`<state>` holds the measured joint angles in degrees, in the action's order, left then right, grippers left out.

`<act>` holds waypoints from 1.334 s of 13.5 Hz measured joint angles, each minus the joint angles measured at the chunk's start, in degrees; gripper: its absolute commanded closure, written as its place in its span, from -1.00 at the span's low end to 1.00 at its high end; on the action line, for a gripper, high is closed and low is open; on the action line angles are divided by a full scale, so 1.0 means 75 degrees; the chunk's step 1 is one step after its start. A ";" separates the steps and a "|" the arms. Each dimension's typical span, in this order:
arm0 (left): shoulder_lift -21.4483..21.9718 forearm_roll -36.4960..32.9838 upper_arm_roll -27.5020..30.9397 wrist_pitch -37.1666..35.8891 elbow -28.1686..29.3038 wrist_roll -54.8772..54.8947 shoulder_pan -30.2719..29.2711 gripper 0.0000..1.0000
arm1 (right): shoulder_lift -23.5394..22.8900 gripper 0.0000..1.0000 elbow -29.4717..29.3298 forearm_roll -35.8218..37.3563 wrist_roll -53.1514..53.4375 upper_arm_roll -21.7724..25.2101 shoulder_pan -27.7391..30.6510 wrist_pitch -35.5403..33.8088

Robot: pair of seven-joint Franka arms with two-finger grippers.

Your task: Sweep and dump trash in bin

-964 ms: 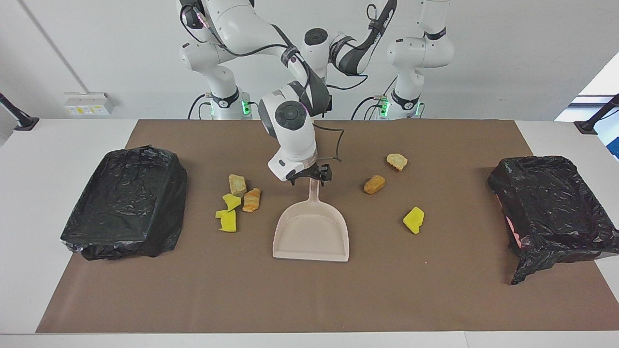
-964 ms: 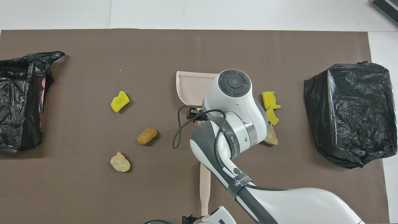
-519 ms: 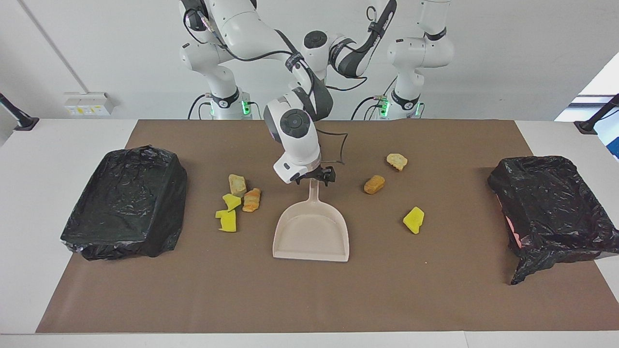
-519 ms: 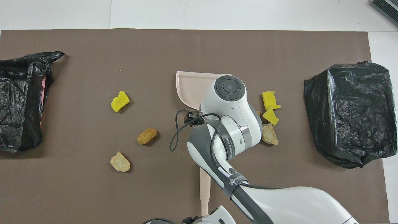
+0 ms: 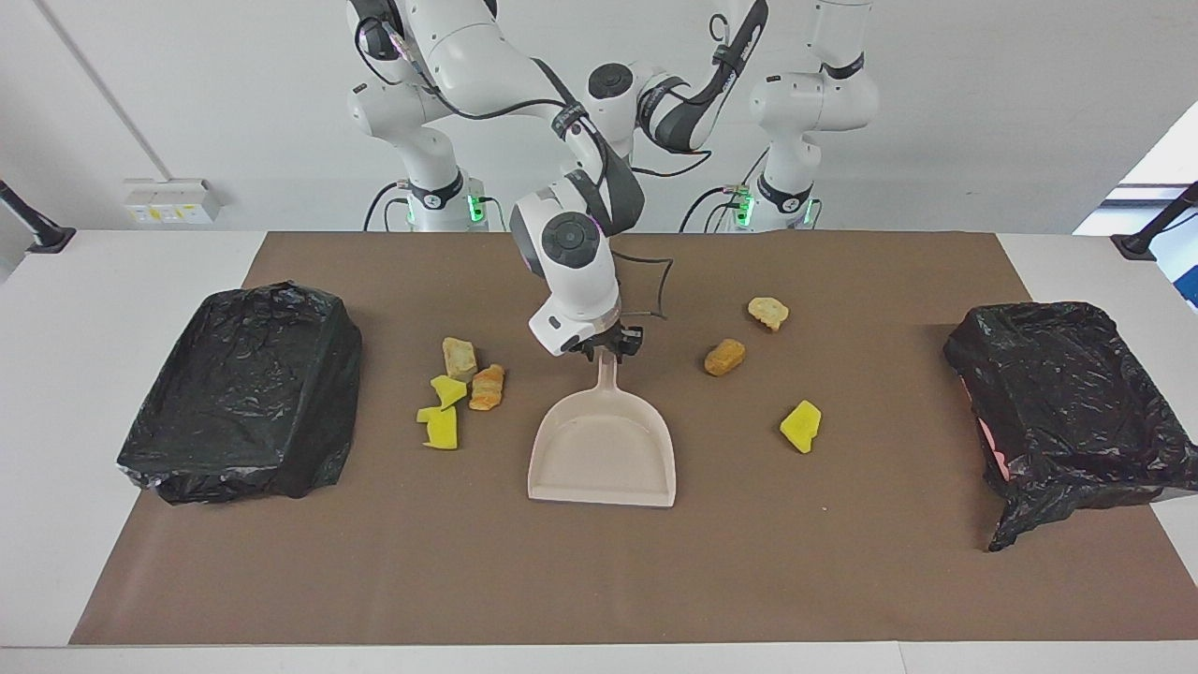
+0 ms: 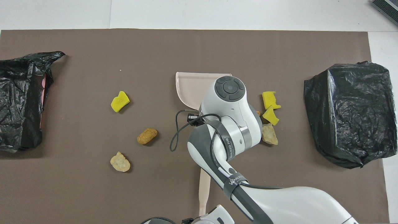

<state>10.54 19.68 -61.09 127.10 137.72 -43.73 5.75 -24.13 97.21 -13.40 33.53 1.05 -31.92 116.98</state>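
Trash (image 5: 725, 357) untouched; right gripper (image 5: 607, 344) pinching dustpan (image 5: 604, 449) handle, left gripper (image 6: 190, 220) partly closed.

Facing view: high camera across the bench (image 5: 1076, 262), looking toward both robots. Overhead view: steeply downward from above their end. Both share the brown mat (image 5: 599, 562), half-turned.

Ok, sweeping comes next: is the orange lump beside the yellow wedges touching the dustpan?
Apart. The facing view shows a strip of bare brown mat between the orange lump and the dustpan.
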 measured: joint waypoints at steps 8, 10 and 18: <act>0.0925 -0.0035 0.1745 -0.2117 -0.0269 0.0198 0.0007 1.00 | 0.0014 1.00 -0.0002 -0.0003 -0.1718 0.0041 0.0003 0.0017; 0.1205 -0.0123 0.2370 -0.2405 -0.0273 0.0270 0.0005 1.00 | 0.0051 1.00 -0.0073 0.0023 -0.2633 0.0102 0.0020 0.0025; 0.1917 -0.0991 0.3769 -0.3620 0.0176 -0.0504 -0.0164 1.00 | 0.0741 1.00 -0.0137 0.0718 -0.6831 0.0169 0.0803 -0.0981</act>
<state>24.92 12.24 -32.83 99.95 139.04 -47.51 4.52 -18.57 96.18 -8.01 -17.70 2.32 -25.90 109.62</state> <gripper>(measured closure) 0.736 0.674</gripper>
